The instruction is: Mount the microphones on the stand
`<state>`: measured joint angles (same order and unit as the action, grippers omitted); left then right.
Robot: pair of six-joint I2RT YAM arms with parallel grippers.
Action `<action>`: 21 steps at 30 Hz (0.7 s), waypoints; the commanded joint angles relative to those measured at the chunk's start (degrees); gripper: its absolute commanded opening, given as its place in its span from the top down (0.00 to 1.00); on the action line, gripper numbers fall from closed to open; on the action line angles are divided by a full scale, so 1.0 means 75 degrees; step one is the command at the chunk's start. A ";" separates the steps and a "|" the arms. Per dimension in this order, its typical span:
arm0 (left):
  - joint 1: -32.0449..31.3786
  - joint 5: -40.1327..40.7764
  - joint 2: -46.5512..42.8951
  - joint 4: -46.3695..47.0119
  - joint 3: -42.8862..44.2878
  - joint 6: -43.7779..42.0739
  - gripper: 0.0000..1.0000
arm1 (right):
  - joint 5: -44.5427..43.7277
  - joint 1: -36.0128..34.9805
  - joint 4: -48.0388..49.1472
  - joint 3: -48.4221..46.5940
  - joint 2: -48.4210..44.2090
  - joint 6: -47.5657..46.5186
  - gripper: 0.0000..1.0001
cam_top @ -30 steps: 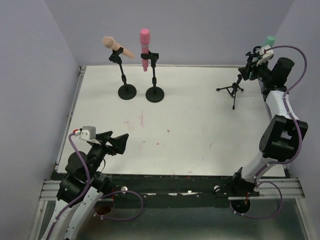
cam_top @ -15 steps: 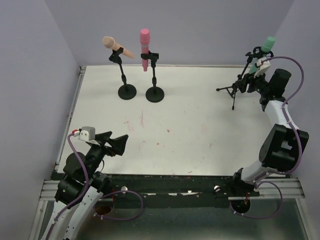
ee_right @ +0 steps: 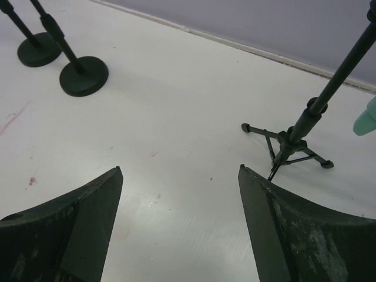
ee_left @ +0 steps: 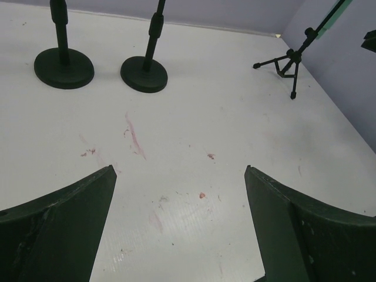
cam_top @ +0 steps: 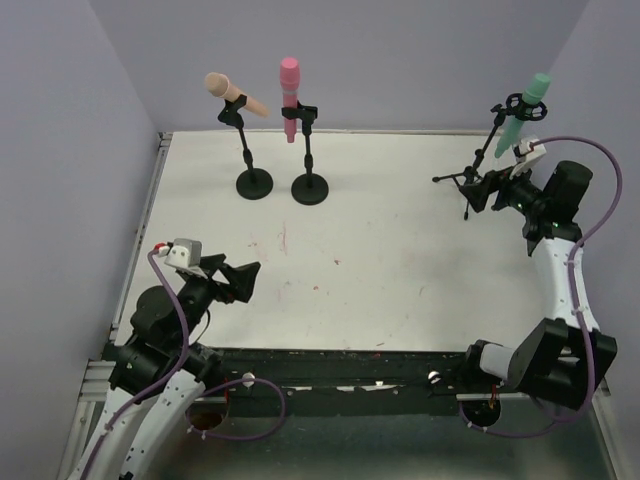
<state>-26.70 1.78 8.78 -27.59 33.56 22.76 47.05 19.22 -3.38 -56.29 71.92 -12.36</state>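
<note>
The peach-tan microphone [cam_top: 232, 93] sits tilted in the clip of a round-base stand [cam_top: 254, 183]. The pink microphone [cam_top: 290, 96] stands upright in the clip of the second round-base stand [cam_top: 310, 188]. The mint green microphone [cam_top: 525, 107] sits tilted in the clip of the black tripod stand [cam_top: 466, 180] at the back right; its handle tip shows in the right wrist view [ee_right: 367, 120]. My right gripper [cam_top: 487, 192] is open and empty, just right of the tripod [ee_right: 289, 144]. My left gripper [cam_top: 240, 281] is open and empty near the front left.
The white table [cam_top: 380, 260] has faint red marks near its middle. Purple walls close in the back and both sides. Both round stand bases [ee_left: 63, 67] and the tripod [ee_left: 288, 61] show in the left wrist view.
My right gripper has let go of the mint green microphone, left it in the tripod's clip, and moved toward me. My left arm has shifted slightly.
</note>
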 commanded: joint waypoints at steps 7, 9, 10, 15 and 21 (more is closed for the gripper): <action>0.0313 0.1145 0.2121 0.0222 0.1722 -0.1312 0.02 | 0.0641 0.0038 -0.1155 0.0568 -0.1959 0.2019 0.06; 0.0384 0.1134 0.2333 0.0246 0.1981 -0.1394 0.02 | 0.0455 0.0038 -0.1225 0.0557 -0.2205 0.2419 0.00; 0.0396 0.1122 0.2392 0.0280 0.2052 -0.1429 0.02 | 0.0326 0.0038 -0.1284 0.0545 -0.2323 0.2572 0.00; 0.0431 0.0946 0.2404 0.0456 0.2088 -0.1500 0.02 | -0.0985 0.0038 -0.1529 0.0405 -0.2838 0.3533 0.00; 0.0431 0.0759 0.2311 0.0503 0.2064 -0.1523 0.02 | -0.1819 0.0038 -0.2022 0.0065 -0.3062 0.3816 0.00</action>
<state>-23.94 8.14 26.83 -24.91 48.38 12.53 39.90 19.22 -14.20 -53.34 49.89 12.64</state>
